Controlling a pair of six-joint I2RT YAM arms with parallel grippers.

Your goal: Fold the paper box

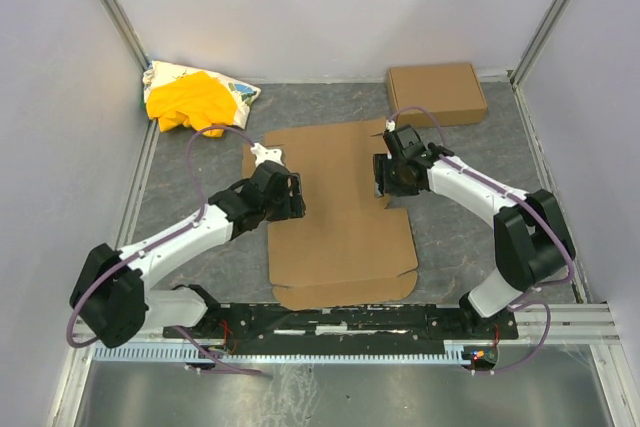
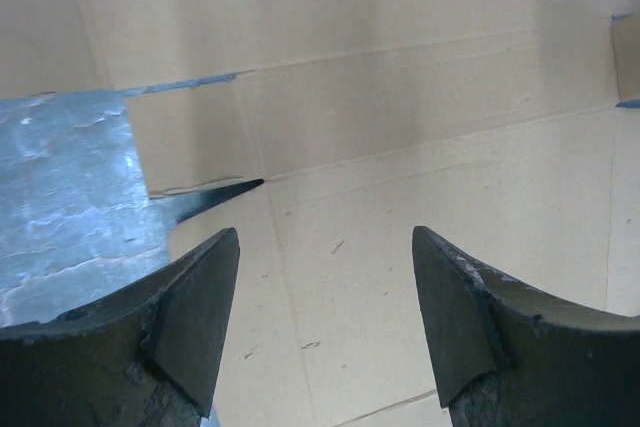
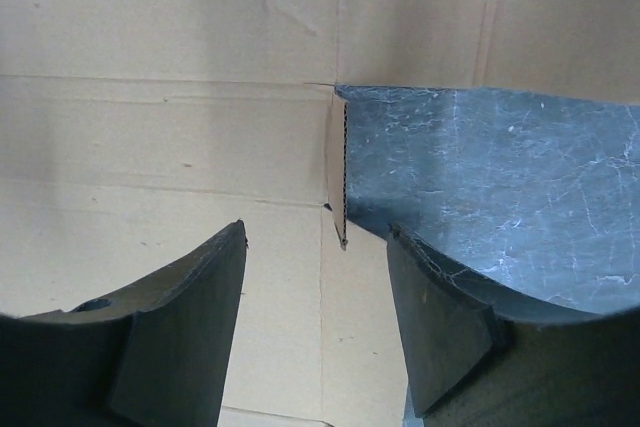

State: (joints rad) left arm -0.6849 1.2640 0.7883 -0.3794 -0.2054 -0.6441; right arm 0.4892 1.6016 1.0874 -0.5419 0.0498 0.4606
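The paper box is a flat brown die-cut cardboard sheet lying on the grey table, with creases and slits. My left gripper hovers over its left edge, open and empty; the left wrist view shows the sheet below the spread fingers, with a slit at the left. My right gripper is at the sheet's right edge, open and empty. The right wrist view shows a small flap standing up between the fingertips, at the edge of the sheet.
A ready-made brown cardboard box sits at the back right. A yellow-and-white cloth heap lies at the back left. White walls enclose the grey table. A metal rail runs along the near edge.
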